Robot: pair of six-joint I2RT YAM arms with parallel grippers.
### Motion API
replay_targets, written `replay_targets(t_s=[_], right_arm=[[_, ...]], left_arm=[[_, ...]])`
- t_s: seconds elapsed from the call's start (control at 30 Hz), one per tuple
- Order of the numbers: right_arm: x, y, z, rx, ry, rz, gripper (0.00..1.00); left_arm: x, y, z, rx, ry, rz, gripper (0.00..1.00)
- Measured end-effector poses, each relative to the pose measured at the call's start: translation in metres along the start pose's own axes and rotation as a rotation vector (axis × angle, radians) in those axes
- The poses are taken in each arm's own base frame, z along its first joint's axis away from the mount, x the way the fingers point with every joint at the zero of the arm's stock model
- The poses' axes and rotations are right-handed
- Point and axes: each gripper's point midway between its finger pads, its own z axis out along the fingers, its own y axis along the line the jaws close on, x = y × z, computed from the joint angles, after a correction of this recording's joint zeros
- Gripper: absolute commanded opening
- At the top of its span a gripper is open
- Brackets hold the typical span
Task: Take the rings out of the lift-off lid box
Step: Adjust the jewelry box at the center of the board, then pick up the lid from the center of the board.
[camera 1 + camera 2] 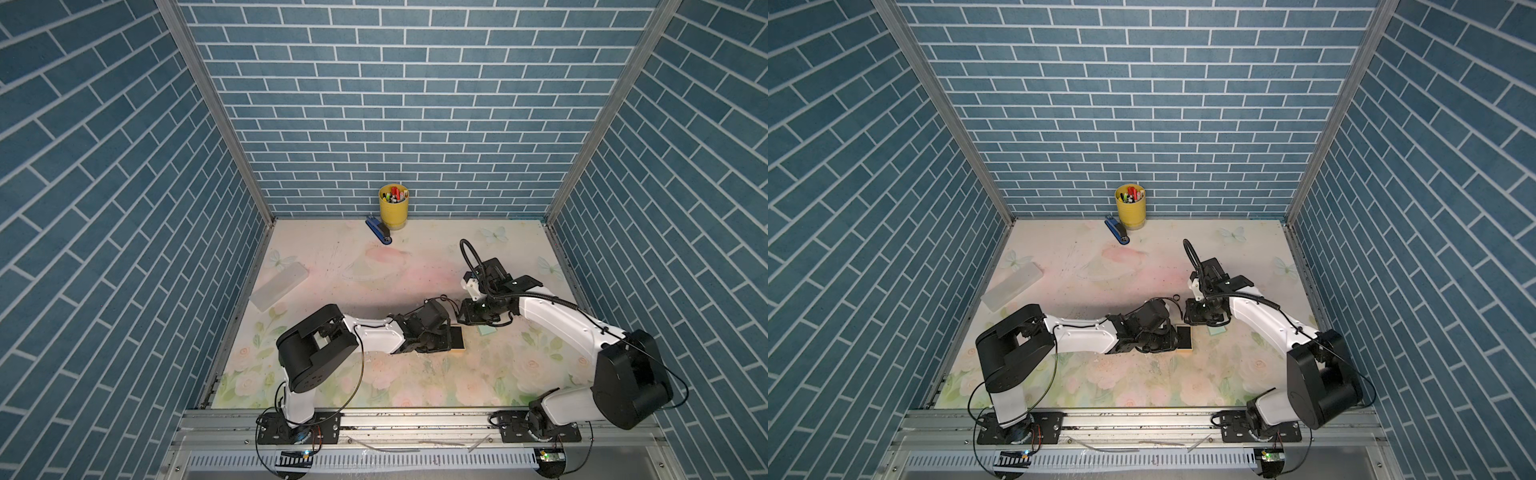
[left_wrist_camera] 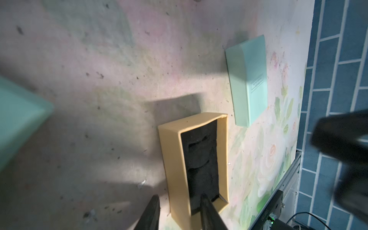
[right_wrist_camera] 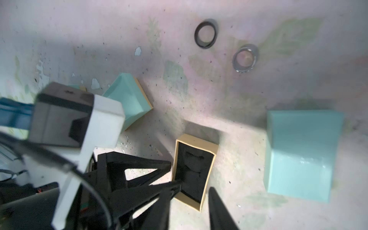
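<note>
In a top view, tray [image 1: 1184, 337] mid-table, a ring [image 1: 1175, 297] at its 12 o'clock. Left wrist: left gripper [image 2: 179, 215] fingers apart, astride the tray wall. Right wrist: right gripper [image 3: 191, 215] spread, empty; black ring [image 3: 205, 33] and pale ring [image 3: 245, 58] lie out. Both rings already out; no ring left inside the tray

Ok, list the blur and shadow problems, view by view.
Left wrist: hard shadow across the mat, box at the frame edge and right arm blurred, tray sharp. Right wrist: left arm smeared, black ring and pale ring clear. Both top views: sharp, soft shadow under the arms.
</note>
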Motion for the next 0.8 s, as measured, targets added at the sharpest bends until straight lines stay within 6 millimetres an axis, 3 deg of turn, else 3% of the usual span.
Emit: replay_targets(t_s=[0.17, 0.33, 0.37, 0.4, 0.8], right_arm=[[-0.003, -0.049, -0.008, 0.125, -0.003, 0.102, 0.57], [0.004, -0.069, 0.004, 0.192, 0.058, 0.109, 0.64], [0.005, -0.071, 0.008, 0.201, 0.071, 0.104, 0.78], [0.005, -0.073, 0.012, 0.205, 0.083, 0.102, 0.8], [0.007, -0.088, 0.037, 0.248, 0.142, 0.073, 0.69]], left_arm=[[-0.001, -0.008, -0.005, 0.036, -0.005, 0.03, 0.4], [-0.005, -0.012, -0.016, 0.049, -0.022, 0.05, 0.4], [-0.007, -0.012, -0.019, 0.047, -0.028, 0.056, 0.4], [-0.008, -0.011, -0.021, 0.039, -0.032, 0.063, 0.4], [-0.006, 0.018, -0.028, -0.109, -0.011, 0.115, 0.35]])
